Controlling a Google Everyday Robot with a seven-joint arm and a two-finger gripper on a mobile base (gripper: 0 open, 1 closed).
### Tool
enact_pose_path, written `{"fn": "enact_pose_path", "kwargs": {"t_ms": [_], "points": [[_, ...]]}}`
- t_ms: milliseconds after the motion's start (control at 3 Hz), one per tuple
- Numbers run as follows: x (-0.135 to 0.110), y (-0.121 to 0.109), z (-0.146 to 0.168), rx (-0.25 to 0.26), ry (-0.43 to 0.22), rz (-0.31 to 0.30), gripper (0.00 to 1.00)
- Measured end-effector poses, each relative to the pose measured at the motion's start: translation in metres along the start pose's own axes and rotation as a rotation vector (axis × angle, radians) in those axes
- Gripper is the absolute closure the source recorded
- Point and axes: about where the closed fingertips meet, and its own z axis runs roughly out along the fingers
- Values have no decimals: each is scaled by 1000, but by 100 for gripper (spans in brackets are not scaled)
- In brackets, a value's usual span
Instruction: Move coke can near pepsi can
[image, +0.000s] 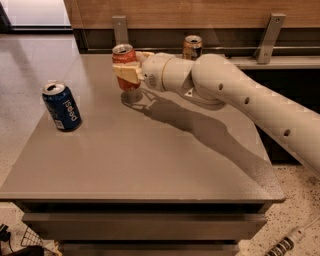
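Tool: the tool (126, 73) is towards the back of the desk, a little left of centre, at the end of the arm, and is closed around the coke can; one cream finger (131, 73) lies across the can's front at mid-height.
Coke can: the coke can (123, 56) is red-orange with a silver top and is roughly upright in the tool's grip. Its base appears slightly clear of the desk, with its shadow on the surface just below and to the right.
Pepsi can: the pepsi can (62, 107) is dark blue with white lettering running up its side. It stands on the desk near the left edge, closer to the camera than the coke can.
Spacing: the two cans are apart, with bare desk surface between them; the coke can is behind and to the right of the pepsi can.
Gold-brown can: a gold-brown can (192, 47) stands at the back of the desk, to the right of the tool and partly hidden behind the arm.
Arm: the cream arm (235, 95) comes in from the right edge and reaches across the desk towards the left, casting a long shadow on it.
Desk: the grey desk (150, 160) has a flat matte top.
Behind: two metal brackets (119, 29) are fixed to the wooden wall at the back.
Floor: a power strip (286, 244) lies on the speckled floor at the lower right.
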Motion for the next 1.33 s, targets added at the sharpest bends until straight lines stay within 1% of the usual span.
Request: {"fn": "enact_pose_path", "kwargs": {"t_ms": [333,667,1000,1333], "points": [[9,40,-15,12,5,1,100],[28,92,-37,66,-4,7,100],[34,125,-42,95,-35,9,100],[28,152,-38,93,-51,-8,100]]}}
